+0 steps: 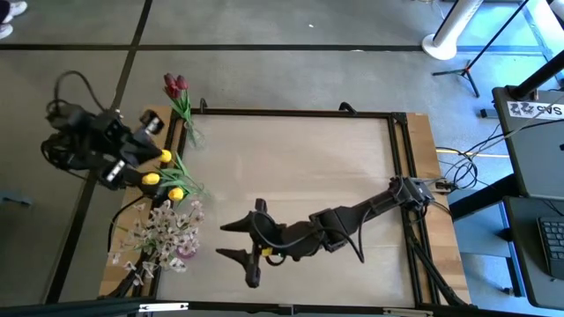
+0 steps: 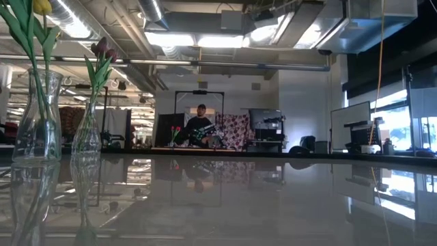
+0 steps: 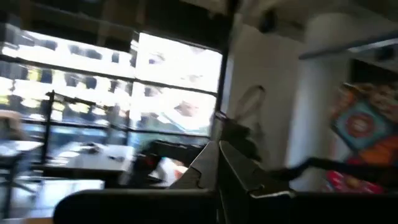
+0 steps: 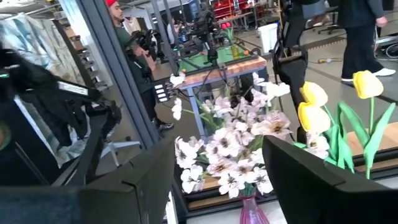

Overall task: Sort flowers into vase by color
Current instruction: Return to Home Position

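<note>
Dark red tulips (image 1: 174, 85) stand at the table's far left corner in a clear glass vase (image 2: 87, 133). Yellow tulips (image 1: 166, 176) stand at the left edge in another glass vase (image 2: 37, 116); they also show in the right wrist view (image 4: 314, 106). A spray of white blossoms (image 1: 167, 227) stands in a pink vase (image 4: 249, 211) at the near left. My right gripper (image 1: 234, 241) is open and empty over the table, just right of the white blossoms and pointing at them (image 4: 230, 149). My left gripper (image 1: 132, 150) is raised beside the yellow tulips, over the table's left edge.
The light tabletop (image 1: 300, 158) has free room in its middle and on its right. A black frame (image 1: 291, 113) runs round it. Cables and a desk (image 1: 538, 132) lie off the right side. People (image 4: 134, 50) stand in the room beyond the table.
</note>
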Motion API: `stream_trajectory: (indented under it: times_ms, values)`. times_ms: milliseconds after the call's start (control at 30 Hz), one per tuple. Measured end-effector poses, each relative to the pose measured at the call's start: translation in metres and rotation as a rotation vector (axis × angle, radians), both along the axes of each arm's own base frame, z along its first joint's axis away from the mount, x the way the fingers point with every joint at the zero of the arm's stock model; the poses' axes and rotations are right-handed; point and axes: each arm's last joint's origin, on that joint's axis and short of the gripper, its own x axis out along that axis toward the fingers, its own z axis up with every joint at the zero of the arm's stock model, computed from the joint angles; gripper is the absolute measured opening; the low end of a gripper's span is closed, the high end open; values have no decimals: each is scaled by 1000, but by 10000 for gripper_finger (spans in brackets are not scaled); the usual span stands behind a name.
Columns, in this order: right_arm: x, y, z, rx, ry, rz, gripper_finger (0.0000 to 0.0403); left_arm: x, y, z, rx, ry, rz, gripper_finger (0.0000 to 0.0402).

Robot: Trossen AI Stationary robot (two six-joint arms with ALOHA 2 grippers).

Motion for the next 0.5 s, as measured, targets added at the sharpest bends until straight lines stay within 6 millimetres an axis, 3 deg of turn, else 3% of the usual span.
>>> stream_trajectory:
  times_ms: [233,500]
  values:
    - [0,0,0,3,0,-2,241,-58,17,-5,-94,-160,227,0]
    - [2,-4,0,3,0,-9,241,-74,24,-47,-255,-301,335,0]
